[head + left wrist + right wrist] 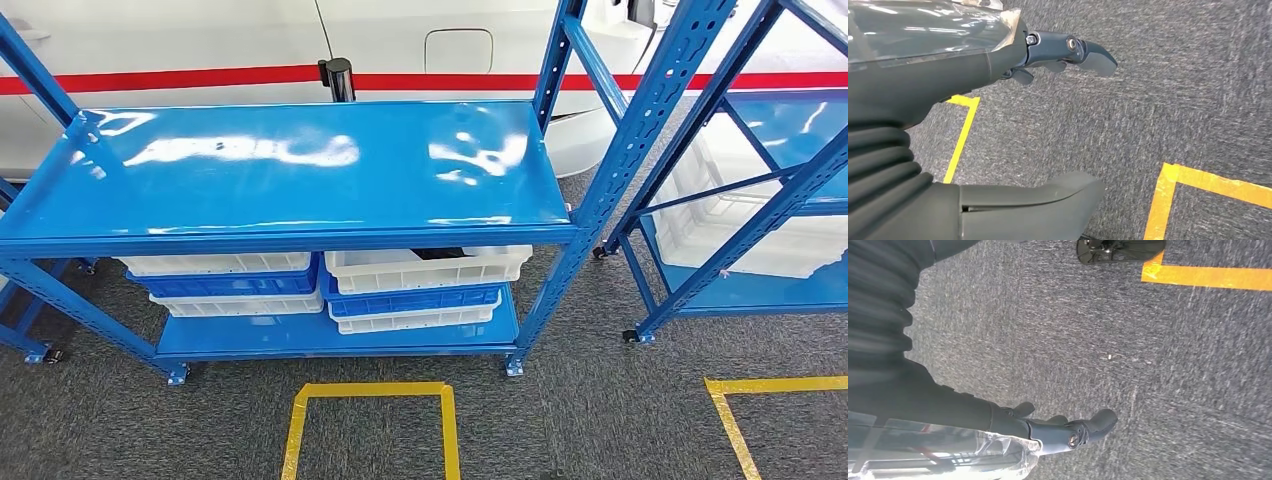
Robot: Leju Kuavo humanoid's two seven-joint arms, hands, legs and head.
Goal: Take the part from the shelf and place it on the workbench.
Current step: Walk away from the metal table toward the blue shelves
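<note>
Yellow tape [372, 420] marked a square on the grey carpet [580, 410] right in front, and behind it stood the blue shelf [300, 170], its glossy top bare and shining. Down on the lower level sat two stacks of crates: on the left, a white crate [215, 263] over a blue one and another white; on the right, the top white crate [428, 267] held something dark, the part [438, 253], only partly visible under the shelf top. A second blue rack [740, 200] stood to the right with a large white bin [745, 225] inside. Both arms hung low over the carpet: the left hand [998, 125] held nothing, fingers apart, and the right hand [1048, 427] likewise carried nothing, fingers loosely extended.
</note>
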